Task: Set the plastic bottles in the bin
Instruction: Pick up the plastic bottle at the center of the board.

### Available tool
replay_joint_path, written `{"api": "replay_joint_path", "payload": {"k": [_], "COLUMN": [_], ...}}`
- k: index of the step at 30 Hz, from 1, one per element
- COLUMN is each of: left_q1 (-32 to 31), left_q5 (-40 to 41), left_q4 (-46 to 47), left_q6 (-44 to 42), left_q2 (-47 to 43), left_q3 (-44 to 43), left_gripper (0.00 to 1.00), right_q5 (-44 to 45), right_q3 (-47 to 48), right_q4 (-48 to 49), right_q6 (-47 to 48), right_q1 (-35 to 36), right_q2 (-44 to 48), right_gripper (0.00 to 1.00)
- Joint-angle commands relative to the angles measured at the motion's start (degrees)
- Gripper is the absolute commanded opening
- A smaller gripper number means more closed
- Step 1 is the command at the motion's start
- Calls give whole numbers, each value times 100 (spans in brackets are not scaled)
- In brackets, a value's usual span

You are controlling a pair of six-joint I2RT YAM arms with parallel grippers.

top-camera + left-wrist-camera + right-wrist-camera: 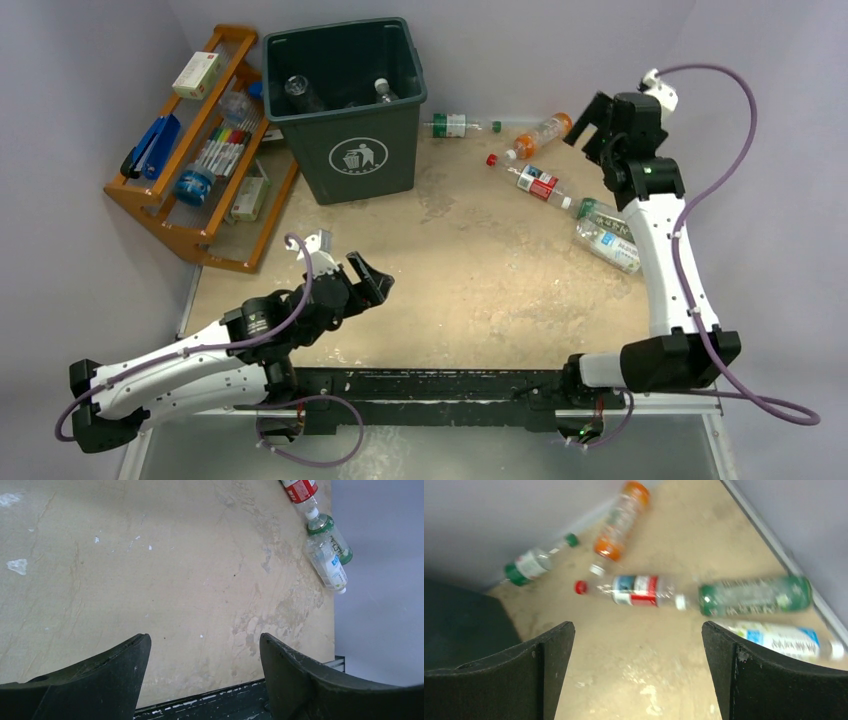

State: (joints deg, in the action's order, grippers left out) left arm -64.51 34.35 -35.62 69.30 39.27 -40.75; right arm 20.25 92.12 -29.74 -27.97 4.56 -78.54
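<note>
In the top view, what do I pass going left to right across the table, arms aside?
wooden rack → bin → green-labelled bottle → orange bottle → blue-labelled bottle

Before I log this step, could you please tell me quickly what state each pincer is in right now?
Left pincer: open, holding nothing.
Right pincer: open, holding nothing.

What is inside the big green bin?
Inside the large dark green square plastic bin, two clear plastic bottles show: one at the left, one at the right. Its near wall hides the bottom, so more may lie there.
</note>
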Motion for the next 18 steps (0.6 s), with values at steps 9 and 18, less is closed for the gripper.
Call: {"api": "replay_joint_path", "payload": {"k": [9,18], "left_q1": [22,13], "left_q5": [-309,-396], "left_q4": [725,515], "left_q6": [-151,-249], "left_q2": [87,330], "left_q3": [112,-142], "left_gripper": [80,80], "right_q5": [818,1173], "right_q3": [-1185,-1409], "right_q4": [-1838,-2442], "right_q6": [-3251,-4821], "right_q1": [-1406,-1528], "right_q2": [-12,-697], "right_gripper": [100,100]}}
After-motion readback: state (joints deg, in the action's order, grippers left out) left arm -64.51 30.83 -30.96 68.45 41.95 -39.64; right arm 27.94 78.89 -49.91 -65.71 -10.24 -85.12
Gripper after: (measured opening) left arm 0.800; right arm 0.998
